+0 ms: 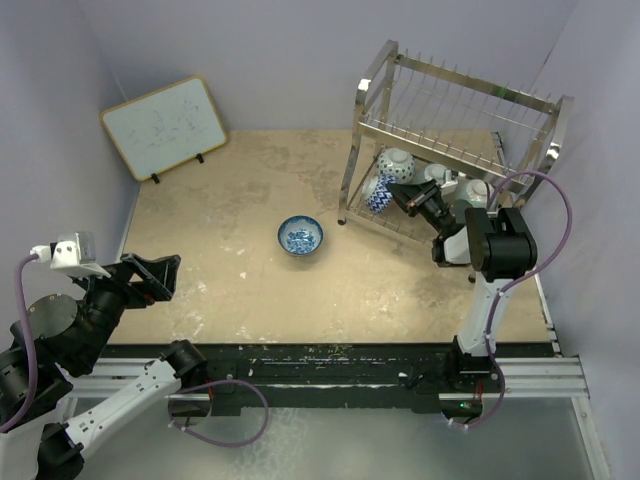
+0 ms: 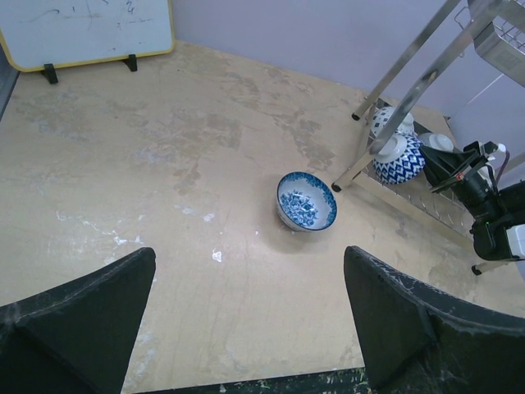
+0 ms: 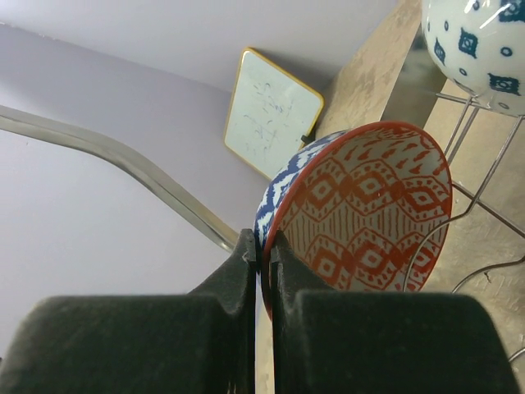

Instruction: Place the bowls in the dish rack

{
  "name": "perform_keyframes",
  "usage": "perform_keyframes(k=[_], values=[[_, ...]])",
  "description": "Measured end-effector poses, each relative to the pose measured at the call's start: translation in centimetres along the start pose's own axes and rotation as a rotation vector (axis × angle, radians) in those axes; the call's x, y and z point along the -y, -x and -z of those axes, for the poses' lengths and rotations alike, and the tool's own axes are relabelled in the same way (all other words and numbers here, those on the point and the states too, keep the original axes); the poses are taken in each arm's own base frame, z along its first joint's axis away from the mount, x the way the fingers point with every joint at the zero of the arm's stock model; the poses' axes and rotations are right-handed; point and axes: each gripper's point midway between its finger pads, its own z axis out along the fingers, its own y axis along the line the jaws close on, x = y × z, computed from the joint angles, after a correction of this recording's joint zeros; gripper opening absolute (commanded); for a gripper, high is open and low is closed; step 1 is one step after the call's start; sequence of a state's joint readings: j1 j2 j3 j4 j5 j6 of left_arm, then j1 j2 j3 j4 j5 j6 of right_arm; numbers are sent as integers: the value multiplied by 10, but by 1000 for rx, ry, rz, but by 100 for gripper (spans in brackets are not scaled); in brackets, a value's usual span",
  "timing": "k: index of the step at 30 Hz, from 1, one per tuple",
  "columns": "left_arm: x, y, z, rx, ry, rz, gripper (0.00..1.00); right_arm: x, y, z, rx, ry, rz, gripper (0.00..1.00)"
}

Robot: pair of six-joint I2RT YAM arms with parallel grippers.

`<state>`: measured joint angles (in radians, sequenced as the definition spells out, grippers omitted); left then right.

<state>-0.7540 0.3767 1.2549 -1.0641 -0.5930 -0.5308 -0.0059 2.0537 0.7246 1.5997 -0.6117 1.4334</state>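
A blue-and-white bowl stands upright on the table; the left wrist view shows it ahead of my open, empty left gripper, which hovers at the near left. My right gripper is shut on the rim of the red-orange bowl, held on edge inside the lower tier of the dish rack. A blue-and-white zigzag pattern covers the held bowl's outside. A dotted blue-and-white bowl and two pale bowls sit in the same tier.
A framed whiteboard leans at the far left corner. The rack's tubular leg runs close to the left of my right fingers. Wire prongs lie to the right of the held bowl. Purple walls close in the table.
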Motion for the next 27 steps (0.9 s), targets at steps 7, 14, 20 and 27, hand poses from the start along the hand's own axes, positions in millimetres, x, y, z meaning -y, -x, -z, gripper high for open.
perform_keyframes(k=[7, 14, 20, 27], values=[[1, 0, 0, -1, -3, 0, 99, 3, 6, 6, 12, -12, -2, 11], [1, -4, -3, -13, 1, -8, 99, 10, 15, 15, 36, -44, -1, 20], [2, -7, -5, -21, 4, -13, 99, 23, 30, 23, 88, -98, 25, 33], [3, -8, -6, -24, 0, -14, 99, 41, 43, 28, 135, -178, 42, 47]])
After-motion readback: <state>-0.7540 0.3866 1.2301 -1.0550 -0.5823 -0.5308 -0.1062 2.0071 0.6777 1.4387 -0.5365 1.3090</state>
